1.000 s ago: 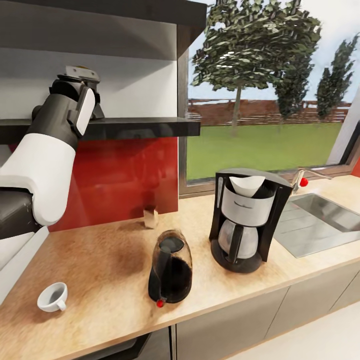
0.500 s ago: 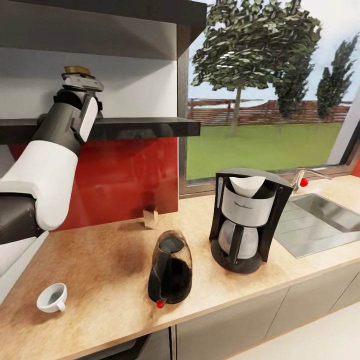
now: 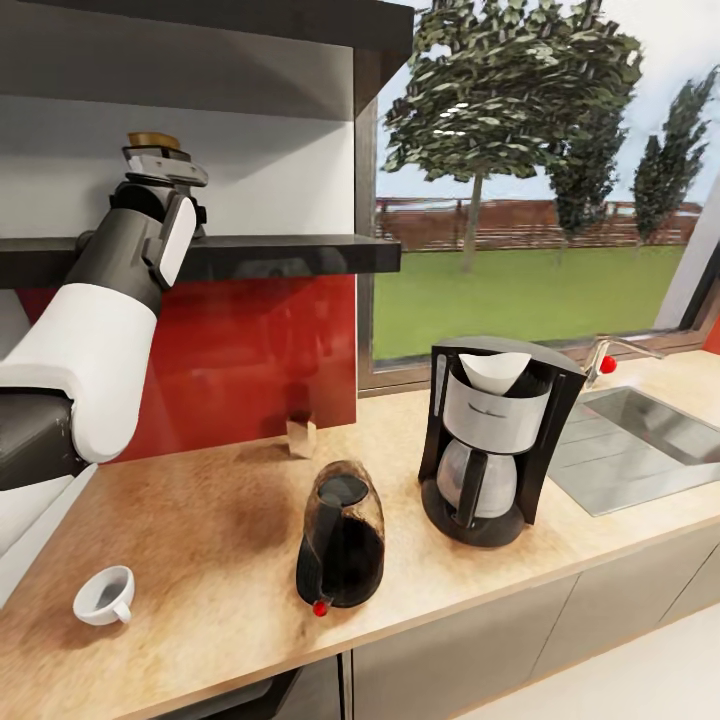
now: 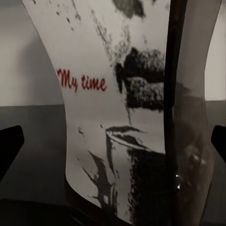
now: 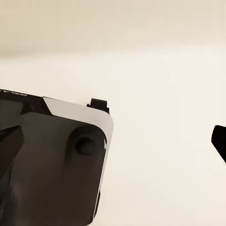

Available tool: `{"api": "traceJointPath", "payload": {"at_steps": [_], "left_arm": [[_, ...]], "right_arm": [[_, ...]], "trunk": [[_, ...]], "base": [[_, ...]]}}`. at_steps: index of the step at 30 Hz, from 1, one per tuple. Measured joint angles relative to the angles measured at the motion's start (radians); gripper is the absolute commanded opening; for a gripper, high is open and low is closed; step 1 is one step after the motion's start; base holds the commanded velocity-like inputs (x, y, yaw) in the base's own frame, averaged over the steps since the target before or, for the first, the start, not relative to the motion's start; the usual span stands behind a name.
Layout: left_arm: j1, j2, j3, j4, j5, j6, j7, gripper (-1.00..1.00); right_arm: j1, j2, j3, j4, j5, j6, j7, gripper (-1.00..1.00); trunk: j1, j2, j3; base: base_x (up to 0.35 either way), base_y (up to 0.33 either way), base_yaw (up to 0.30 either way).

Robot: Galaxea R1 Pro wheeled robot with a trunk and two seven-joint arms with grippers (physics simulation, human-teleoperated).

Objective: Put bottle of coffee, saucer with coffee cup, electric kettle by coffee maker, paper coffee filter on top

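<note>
The bottle of coffee (image 3: pixel 153 140) stands on the kitchen shelf (image 3: pixel 280 255); only its gold lid shows above my left wrist. In the left wrist view its white label (image 4: pixel 136 117) sits very close between the fingers. My left gripper (image 4: pixel 113 141) is open, one fingertip on each side of the bottle and apart from it. On the kitchen countertop (image 3: pixel 200 500) stand the coffee maker (image 3: pixel 495 440) with the paper coffee filter (image 3: pixel 493 370) in its top, and the electric kettle (image 3: pixel 342 535) just left of it. The coffee cup (image 3: pixel 105 595) lies tipped at the front left. The saucer is out of view. My right gripper (image 5: pixel 115 141) is open over a pale floor.
A steel sink (image 3: pixel 640 440) with a faucet (image 3: pixel 605 360) lies right of the coffee maker. A small tan box (image 3: pixel 301 437) stands against the red backsplash. A second dark slab (image 3: pixel 200 20) hangs above the shelf. A dark part of the robot (image 5: pixel 52 165) lies beneath the right gripper.
My left arm has come down a little and pushed toward the wall at shelf height, so the bottle's gold lid now shows above the wrist. In the last half second it barely moved.
</note>
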Motion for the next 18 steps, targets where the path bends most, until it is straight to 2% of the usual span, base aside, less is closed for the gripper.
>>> {"api": "traceJointPath", "payload": {"at_steps": [6,18], "left_arm": [[0.0,-0.001,-0.001,-0.001,-0.001,0.0,0.001,1.0],[0.0,-0.001,-0.002,-0.001,-0.001,-0.001,-0.002,1.0]], "right_arm": [[0.001,0.0,0.0,0.0,0.0,0.0,0.0,1.0],[0.002,0.0,0.0,0.0,0.0,0.0,0.0,1.0]], "trunk": [[0.0,0.0,0.0],[0.0,0.0,0.0]], "base": [[0.179,0.0,0.0],[0.018,0.0,0.0]]}}
